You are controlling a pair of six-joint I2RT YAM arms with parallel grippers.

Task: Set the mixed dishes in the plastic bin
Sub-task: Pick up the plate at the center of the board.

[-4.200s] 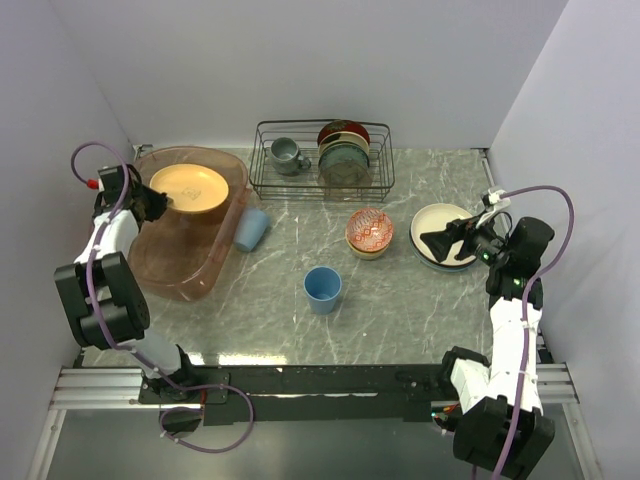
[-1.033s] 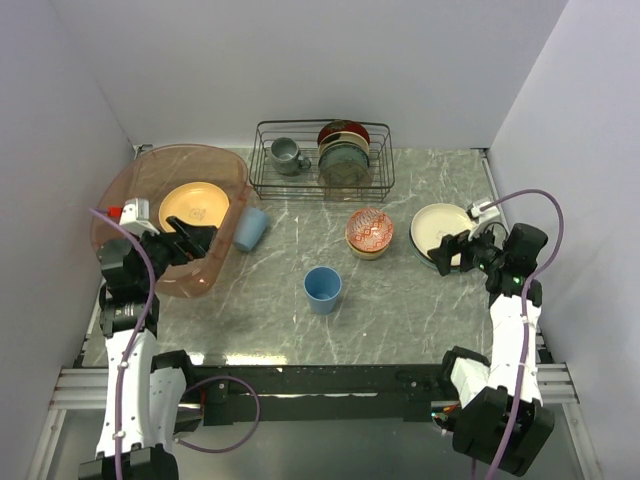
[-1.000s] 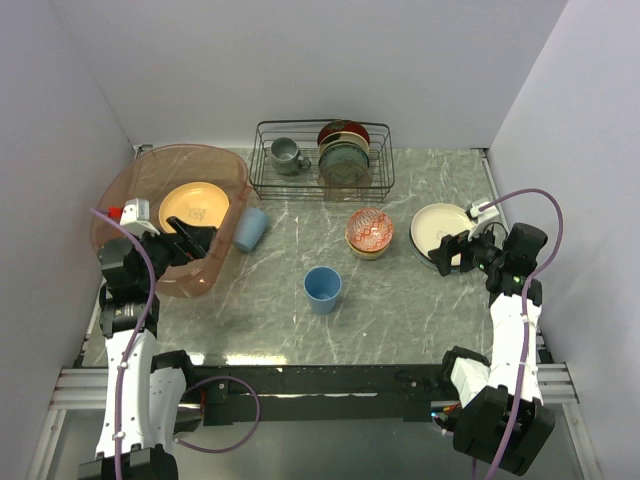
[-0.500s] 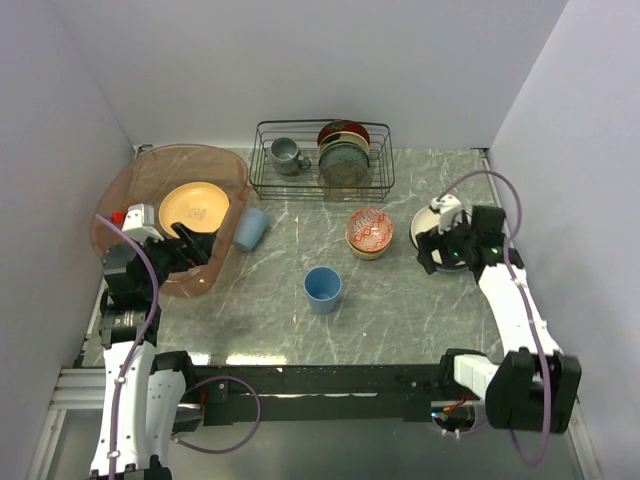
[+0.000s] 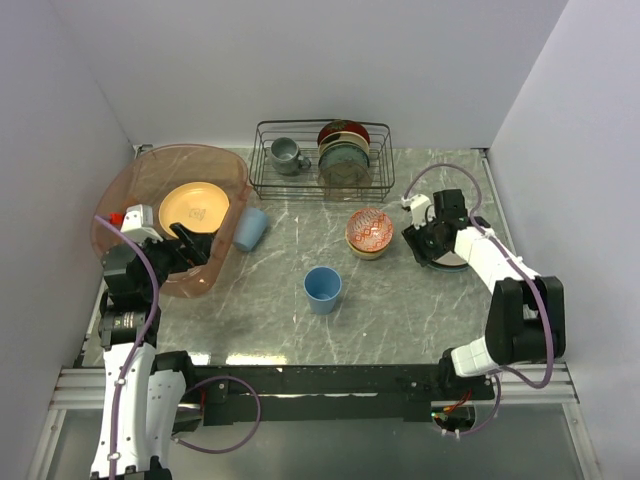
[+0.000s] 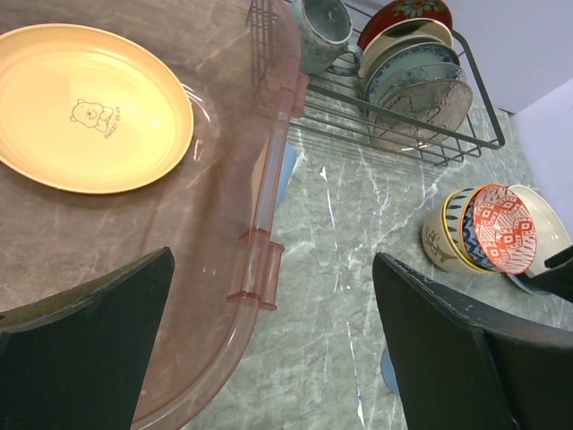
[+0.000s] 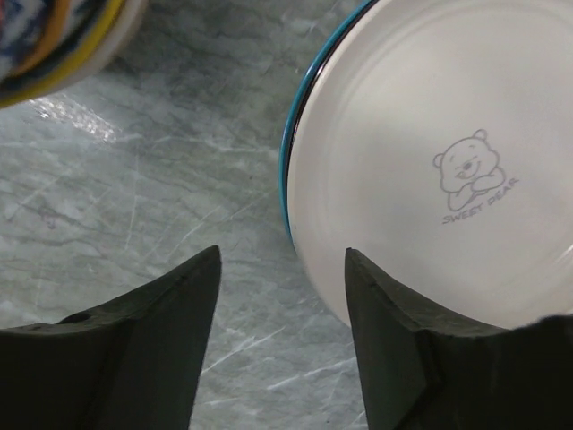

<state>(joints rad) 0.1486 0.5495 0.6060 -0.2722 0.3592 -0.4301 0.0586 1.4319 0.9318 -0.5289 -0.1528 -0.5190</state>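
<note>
Grey marble worktop (image 5: 400, 310): we see our right claw (image 7: 279, 260) spread open, straddling the edge of the round white plate (image 7: 430, 161).

Plate (image 5: 195, 207) in bin (image 5: 158, 166); rack (image 5: 300, 123) behind bowl (image 5: 369, 231); cup (image 5: 251, 229) beside bin.

The plastic bin (image 6: 269, 193) is translucent pinkish plastic, glossy, with glints along its rim. The orange-yellow plate (image 6: 89, 107) looks smooth and matt. The white plate (image 7: 430, 161) has a soft satin sheen. The tabletop (image 7: 134, 206) is polished, grey and marble-patterned, and reflects light. The rack (image 5: 268, 175) is thin black wire. The left fingers (image 6: 81, 349) are matt black.
</note>
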